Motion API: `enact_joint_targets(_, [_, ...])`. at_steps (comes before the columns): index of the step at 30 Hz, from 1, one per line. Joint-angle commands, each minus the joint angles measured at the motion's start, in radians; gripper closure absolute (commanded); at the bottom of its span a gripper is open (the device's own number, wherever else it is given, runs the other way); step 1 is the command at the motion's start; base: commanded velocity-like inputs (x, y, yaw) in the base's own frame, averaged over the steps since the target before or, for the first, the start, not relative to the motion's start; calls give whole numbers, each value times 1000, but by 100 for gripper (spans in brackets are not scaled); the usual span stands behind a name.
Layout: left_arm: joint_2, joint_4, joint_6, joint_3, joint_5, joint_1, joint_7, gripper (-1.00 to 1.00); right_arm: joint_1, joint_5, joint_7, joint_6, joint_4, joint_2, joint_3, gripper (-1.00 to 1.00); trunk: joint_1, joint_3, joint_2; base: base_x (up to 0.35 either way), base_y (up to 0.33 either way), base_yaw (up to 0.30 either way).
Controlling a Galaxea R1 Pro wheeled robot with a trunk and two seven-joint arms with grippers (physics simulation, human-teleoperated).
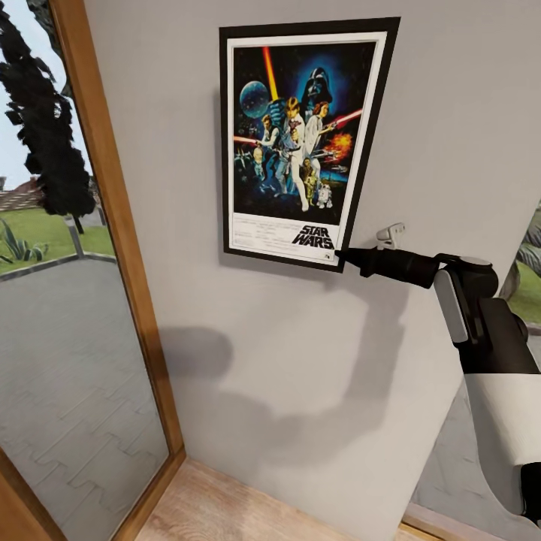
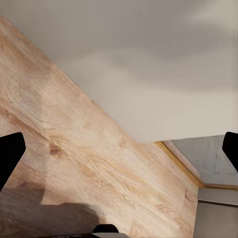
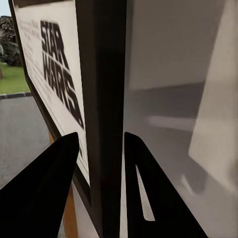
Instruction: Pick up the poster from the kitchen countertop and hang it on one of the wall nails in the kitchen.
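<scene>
The poster (image 1: 300, 143) stands upright against the grey wall (image 1: 285, 376), slightly tilted, with its "STAR WARS" logo at the lower right. My right gripper (image 1: 340, 255) reaches in from the right and is shut on the poster's lower right corner. In the right wrist view its two black fingers (image 3: 49, 173) straddle the black frame edge of the poster (image 3: 54, 74), one on the printed face and one behind. My left gripper (image 2: 119, 148) is open and points down at the wooden floor (image 2: 74, 148). The kitchen countertop is out of view.
A tall window with a wooden frame (image 1: 113, 225) runs down the left of the wall, showing lawn and paving outside. Another pane (image 1: 526, 285) sits at the far right behind my arm. A wooden floor (image 1: 218, 503) lies below the wall.
</scene>
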Motion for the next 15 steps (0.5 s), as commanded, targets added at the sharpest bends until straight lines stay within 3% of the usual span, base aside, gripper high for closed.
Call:
enact_joint_targets(1, [0, 1, -8, 8, -10, 0, -2, -100, 0, -7, 1, 7, 0, -1, 0, 100, 0, 0, -1, 3, -1, 0])
enact_joint_targets(15, [0, 1, -8, 8, -10, 0, -2, -100, 0, -7, 1, 7, 0, -1, 0, 100, 0, 0, -1, 71, 0, 0])
